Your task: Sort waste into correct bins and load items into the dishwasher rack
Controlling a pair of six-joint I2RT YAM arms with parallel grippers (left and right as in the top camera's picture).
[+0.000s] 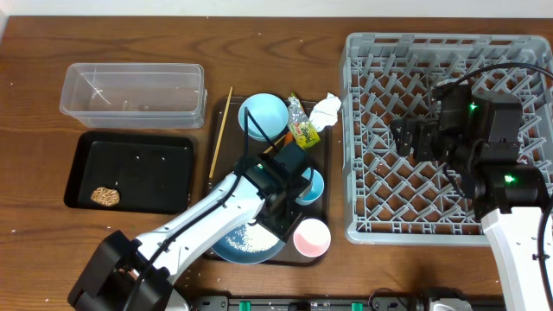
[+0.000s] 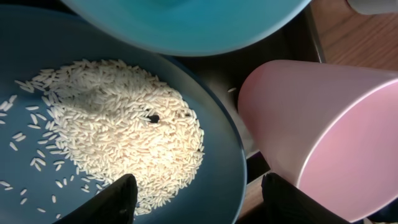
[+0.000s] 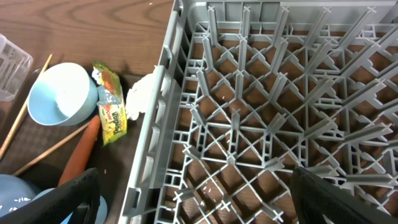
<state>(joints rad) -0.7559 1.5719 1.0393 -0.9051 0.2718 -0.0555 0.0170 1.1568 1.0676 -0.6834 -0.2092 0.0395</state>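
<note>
**A:** Where should the rice go?

**B:** I'd say the black tray [image 1: 138, 151] near the bench's left edge. The brown food lump [image 1: 105, 197] already lies in it. The clear tub [image 1: 134, 89] sits behind it, toward the back-left corner.

**A:** And the plate?

**B:** The dark blue plate [image 2: 31, 56] is at the bench's front edge, about midway, on the brown serving tray [image 1: 325, 207], with the rice [image 2: 112, 124] heaped on it. The left fingers [image 2: 118, 200] are partly open and hold nothing. One is above the rice side, the other outside the rim.

**A:** How should they close?

**B:** Lower them until the rim sits deep between them, then pinch firmly. Carry the plate level so no grains slide off before it reaches the tray. Watch the pink cup [image 2: 323, 124], which is just beside the rim and easy to knock.

**A:** And the right side?

**B:** The right fingers [image 3: 68, 199] are spread wide and empty, hovering over the dishwasher rack [image 3: 249, 124] at the bench's right edge. That's well apart from the plate.
</note>
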